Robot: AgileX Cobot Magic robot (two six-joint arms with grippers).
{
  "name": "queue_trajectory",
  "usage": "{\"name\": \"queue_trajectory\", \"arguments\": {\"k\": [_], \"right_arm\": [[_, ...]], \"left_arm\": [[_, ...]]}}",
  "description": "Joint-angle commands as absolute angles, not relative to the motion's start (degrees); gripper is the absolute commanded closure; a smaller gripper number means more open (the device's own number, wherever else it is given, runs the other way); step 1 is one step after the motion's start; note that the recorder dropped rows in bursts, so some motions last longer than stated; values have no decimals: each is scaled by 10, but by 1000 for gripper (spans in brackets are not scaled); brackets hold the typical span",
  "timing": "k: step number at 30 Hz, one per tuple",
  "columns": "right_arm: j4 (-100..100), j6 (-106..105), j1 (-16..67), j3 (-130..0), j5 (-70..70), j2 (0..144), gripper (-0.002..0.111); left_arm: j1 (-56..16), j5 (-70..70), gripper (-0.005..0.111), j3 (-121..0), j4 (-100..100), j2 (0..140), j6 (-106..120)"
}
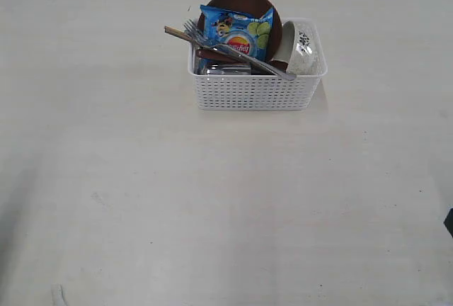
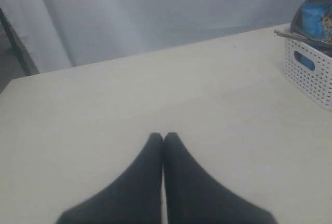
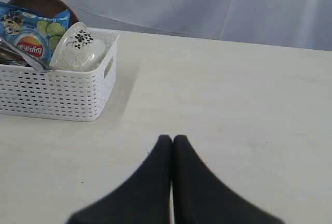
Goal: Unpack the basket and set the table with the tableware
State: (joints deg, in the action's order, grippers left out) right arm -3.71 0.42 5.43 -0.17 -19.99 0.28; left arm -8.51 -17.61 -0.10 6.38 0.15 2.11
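Note:
The white perforated basket stands at the far middle of the cream table. Inside it a brown round plate leans upright at the back, and a white bowl with a dark flower print lies on its side at the right end. A steel fork and wooden chopsticks stick out over the left rim. My left gripper is shut and empty above bare table, far from the basket. My right gripper is shut too, apart from the basket.
A blue chips bag stands in the basket in front of the plate, also seen as the blue bag in the right wrist view. A grey curtain hangs behind the table's far edge. A dark bit of arm shows at the right border.

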Motion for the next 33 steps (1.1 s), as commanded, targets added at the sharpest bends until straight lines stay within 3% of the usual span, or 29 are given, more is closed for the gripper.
{"name": "queue_trajectory", "arguments": {"k": [1,5,15,16,18,20,22,27,31,32,33], "right_arm": [[-53,0,52,0,-186,0,109],[-37,7,52,0,-39,0,109],[0,35,52,0,638,0,109],[16,52,52,0,653,0,109],[76,131,52,-34,598,0,109],[83,157,52,-116,446,0,109],[90,156,52,-254,175,3,109],[83,116,62,-467,-147,188,108],[85,91,105,-576,-310,341,81],[85,77,127,-611,-368,401,68],[85,72,134,-625,-392,431,65]], "left_arm": [[-82,-172,107,0,58,0,19],[-82,-172,107,0,58,0,19],[-82,-172,107,0,58,0,19],[-82,-172,107,0,58,0,19],[-82,-172,107,0,58,0,19],[-82,-172,107,0,58,0,19],[-82,-172,107,0,58,0,19],[-82,-172,107,0,58,0,19],[-82,-172,107,0,58,0,19],[-82,-172,107,0,58,0,19],[-82,-172,107,0,58,0,19]]}}
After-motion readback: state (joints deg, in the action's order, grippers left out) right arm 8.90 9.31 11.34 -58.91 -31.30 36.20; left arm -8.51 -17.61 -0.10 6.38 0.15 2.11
